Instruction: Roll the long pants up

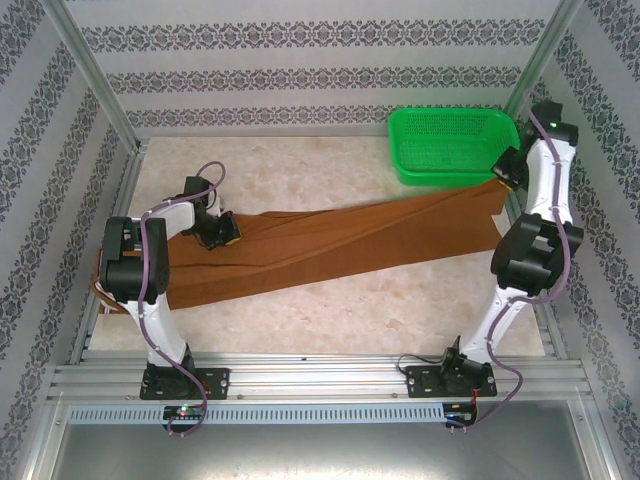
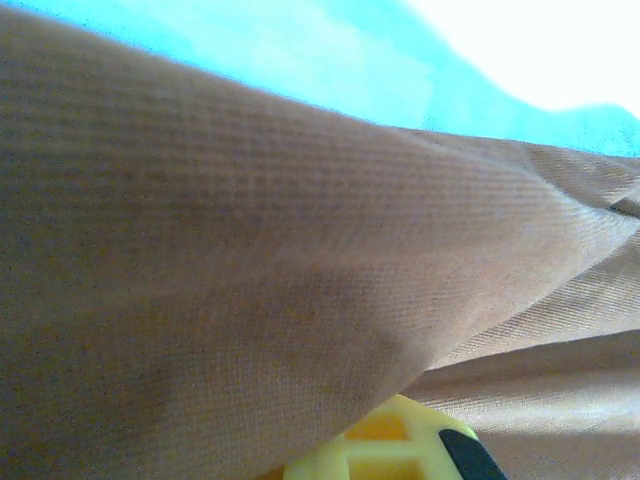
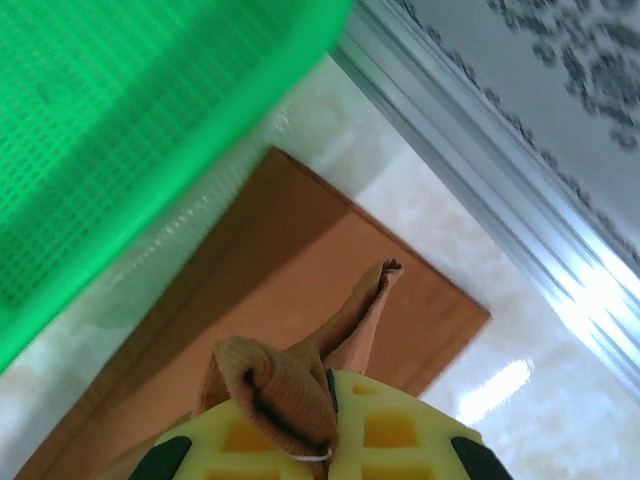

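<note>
The long pants (image 1: pixel 340 245) are laid out flat in a long diagonal band across the table (image 1: pixel 330 310), from behind the left arm's base up to the green basket (image 1: pixel 455 178). Their far end lies just beside the basket. There, a small fold of the hem (image 3: pixel 300 260) is pinched in the right gripper (image 3: pixel 300 420), whose jaws are closed on the cloth and hold it raised off the table. The left gripper (image 1: pixel 218 232) is set on the cloth near the other end. In its wrist view cloth is draped over one yellow finger (image 2: pixel 400 450), and whether anything is clamped cannot be told.

Only a thin pinch is held on the right, so it could be pulled free if the roll is started with tension. The basket could be nudged or the cloth snagged on its rim. If only one end is moved, a skewed, loose roll is likely.
</note>
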`<action>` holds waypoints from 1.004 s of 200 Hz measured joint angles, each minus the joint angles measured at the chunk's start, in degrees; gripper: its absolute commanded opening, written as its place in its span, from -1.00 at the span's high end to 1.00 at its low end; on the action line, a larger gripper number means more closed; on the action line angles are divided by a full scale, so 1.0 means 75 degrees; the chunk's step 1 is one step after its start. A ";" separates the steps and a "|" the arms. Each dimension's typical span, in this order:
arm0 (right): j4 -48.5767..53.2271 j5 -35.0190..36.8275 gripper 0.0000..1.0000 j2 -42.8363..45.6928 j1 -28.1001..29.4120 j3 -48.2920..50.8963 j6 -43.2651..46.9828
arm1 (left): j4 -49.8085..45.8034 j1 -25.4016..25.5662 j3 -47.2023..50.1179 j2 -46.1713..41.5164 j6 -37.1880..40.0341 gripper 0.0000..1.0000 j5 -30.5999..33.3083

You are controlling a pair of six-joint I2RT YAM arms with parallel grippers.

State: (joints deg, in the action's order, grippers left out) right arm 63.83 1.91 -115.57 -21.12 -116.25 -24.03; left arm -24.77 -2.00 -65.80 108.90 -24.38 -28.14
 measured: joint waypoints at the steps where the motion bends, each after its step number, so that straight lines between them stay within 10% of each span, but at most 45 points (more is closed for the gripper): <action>1: -0.0015 0.0012 1.00 -0.0009 0.0012 0.0000 0.0003 | -0.0003 0.0000 0.0000 0.0000 0.0000 1.00 0.0000; 65: -0.0396 0.0973 1.00 -0.1075 0.0274 0.0012 0.0434 | 0.0003 0.0000 0.0012 -0.0003 0.0000 1.00 0.0000; 94: -0.0664 0.1463 1.00 -0.0154 0.0172 0.2133 0.0248 | 0.0055 -0.0009 0.0178 -0.0143 -0.0003 1.00 0.0108; 117: -0.0874 0.1486 -0.90 0.1343 -0.0093 0.4392 0.0085 | 0.0012 -0.0064 0.0315 -0.0289 -0.0003 1.00 0.0300; 164: -0.1259 0.1107 -0.95 0.2620 -0.0600 0.5036 -0.0032 | -0.0411 -0.0152 0.0326 -0.0676 -0.0015 -0.23 0.0903; 201: -0.1384 0.0425 -0.95 0.1539 -0.0539 0.3710 -0.0178 | -0.1352 -0.0254 0.0373 -0.2119 -0.0064 -0.46 0.1918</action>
State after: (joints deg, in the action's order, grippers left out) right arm 53.45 5.10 -104.03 -25.17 -88.42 -25.36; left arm -34.92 -3.90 -63.00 93.01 -24.86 -13.76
